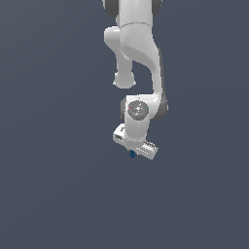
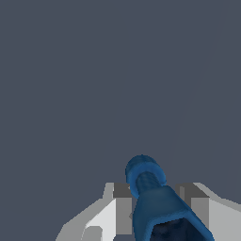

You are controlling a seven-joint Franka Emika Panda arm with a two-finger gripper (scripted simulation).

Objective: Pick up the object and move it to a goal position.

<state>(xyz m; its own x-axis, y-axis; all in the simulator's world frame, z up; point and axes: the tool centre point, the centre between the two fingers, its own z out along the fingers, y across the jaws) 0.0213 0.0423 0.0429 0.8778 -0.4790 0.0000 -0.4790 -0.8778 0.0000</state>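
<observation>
Object (image 2: 155, 202), small, blue and roughly cylindrical, sits between the fingers of the gripper (image 1: 134, 151), which looks closed on its body; likely light, rigid, perhaps slippery.

One white robot arm (image 1: 138, 58), two fingers (image 2: 123, 207), one blue object (image 2: 155, 202).

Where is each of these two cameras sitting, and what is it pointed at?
Exterior view: off the arm; its exact spot can't be told. It faces the white arm, with the gripper at its end.
Wrist view: on the wrist, looking along the fingers at the blue object between them.
Shared: the blue object and the gripper.
</observation>
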